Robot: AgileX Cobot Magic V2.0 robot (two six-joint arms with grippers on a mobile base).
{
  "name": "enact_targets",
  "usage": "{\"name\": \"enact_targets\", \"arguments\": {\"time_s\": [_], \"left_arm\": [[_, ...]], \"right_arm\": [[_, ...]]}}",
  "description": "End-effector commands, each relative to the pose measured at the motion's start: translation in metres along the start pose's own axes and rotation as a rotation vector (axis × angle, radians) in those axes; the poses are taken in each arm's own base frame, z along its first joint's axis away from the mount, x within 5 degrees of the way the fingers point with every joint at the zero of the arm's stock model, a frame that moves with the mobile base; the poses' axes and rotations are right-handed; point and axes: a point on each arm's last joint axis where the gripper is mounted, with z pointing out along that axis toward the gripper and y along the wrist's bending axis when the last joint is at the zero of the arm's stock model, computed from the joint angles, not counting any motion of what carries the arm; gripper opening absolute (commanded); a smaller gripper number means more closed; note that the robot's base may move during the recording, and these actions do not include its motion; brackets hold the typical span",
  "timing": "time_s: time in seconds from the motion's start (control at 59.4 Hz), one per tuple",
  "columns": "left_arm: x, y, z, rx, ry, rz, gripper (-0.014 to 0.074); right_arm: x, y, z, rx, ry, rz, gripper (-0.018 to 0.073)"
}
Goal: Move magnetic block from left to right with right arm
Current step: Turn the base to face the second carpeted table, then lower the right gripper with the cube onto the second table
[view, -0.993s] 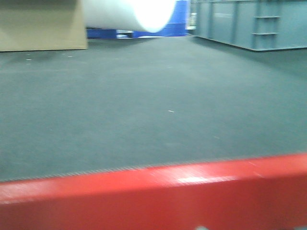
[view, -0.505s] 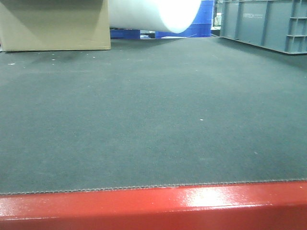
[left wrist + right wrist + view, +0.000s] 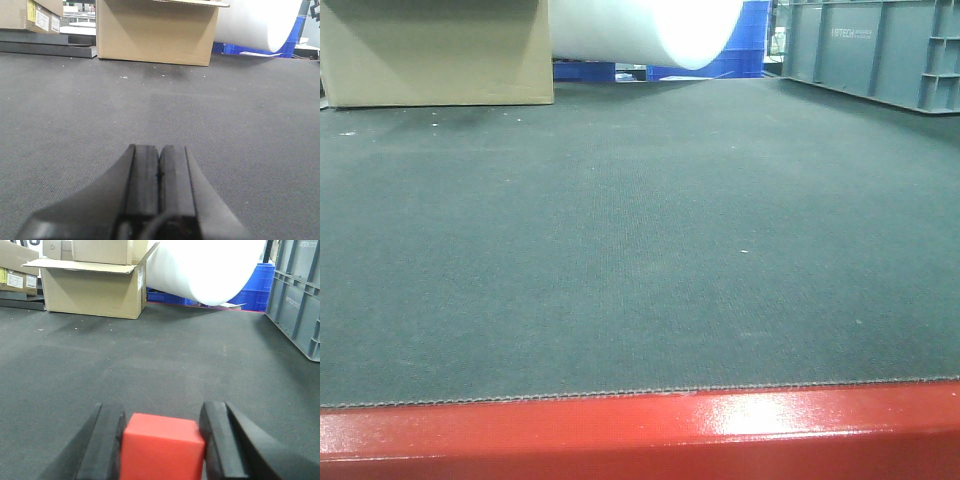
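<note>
Gripping is done, as far as the wrist views show. The right gripper (image 3: 162,412) has its two black fingers (image 3: 107,440) closed against the left and right faces of the magnetic block (image 3: 162,447), which fills the gap between them at 6 o'clock in the right wrist view. Whether the cube rests on the dark mat (image 3: 165,360) or hangs just above it cannot be told, because its underside is cut off by the frame.

Ahead of the claw, a cardboard box (image 3: 90,290) sits at 10 o'clock, a white roll (image 3: 205,270) at 12 and a grey crate (image 3: 300,295) at 2. The left gripper (image 3: 160,150) is pressed shut on nothing, pad to pad, well above the mat.

My reading is that the carry to the right, the set-down and the release are still to come. How far across the block already is cannot be judged, since the front view shows neither block nor arm (only mat, box, roll, crates and the red edge strip).

Against the front view a second ago, which was blurred with the red edge strip (image 3: 640,435) slanting up to the right, the strip now lies level and sharp. Since half a second ago the scene has barely shifted.
</note>
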Motion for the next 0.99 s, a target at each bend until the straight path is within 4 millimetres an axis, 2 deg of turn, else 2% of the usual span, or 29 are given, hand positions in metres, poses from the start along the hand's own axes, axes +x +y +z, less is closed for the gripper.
{"name": "enact_targets", "arguments": {"time_s": [0.0, 0.286, 0.37, 0.454, 0.589, 0.757, 0.858, 0.976], "left_arm": [[-0.006, 0.0, -0.001, 0.007, -0.094, -0.007, -0.0116], [-0.006, 0.0, -0.001, 0.007, -0.094, -0.007, -0.0116], [-0.006, 0.0, -0.001, 0.007, -0.094, -0.007, -0.0116], [-0.006, 0.0, -0.001, 0.007, -0.094, -0.007, -0.0116], [-0.006, 0.0, -0.001, 0.007, -0.094, -0.007, -0.0116], [-0.006, 0.0, -0.001, 0.007, -0.094, -0.007, -0.0116], [-0.006, 0.0, -0.001, 0.007, -0.094, -0.007, -0.0116], [-0.006, 0.0, -0.001, 0.007, -0.094, -0.007, -0.0116]], "right_arm": [[-0.017, 0.002, -0.001, -0.013, -0.108, -0.023, 0.0159], [-0.019, 0.003, 0.001, -0.022, -0.123, -0.025, 0.0159], [-0.026, 0.005, 0.009, -0.029, -0.117, -0.024, 0.0159], [-0.041, 0.008, 0.025, -0.031, -0.081, -0.026, 0.0159], [-0.065, 0.017, 0.073, -0.035, 0.019, -0.035, 0.0162], [-0.078, 0.035, 0.147, -0.074, 0.135, -0.045, 0.0162], [-0.077, 0.054, 0.191, -0.125, 0.209, -0.061, 0.0162], [-0.063, 0.078, 0.238, -0.159, 0.327, -0.087, 0.0162]]}}
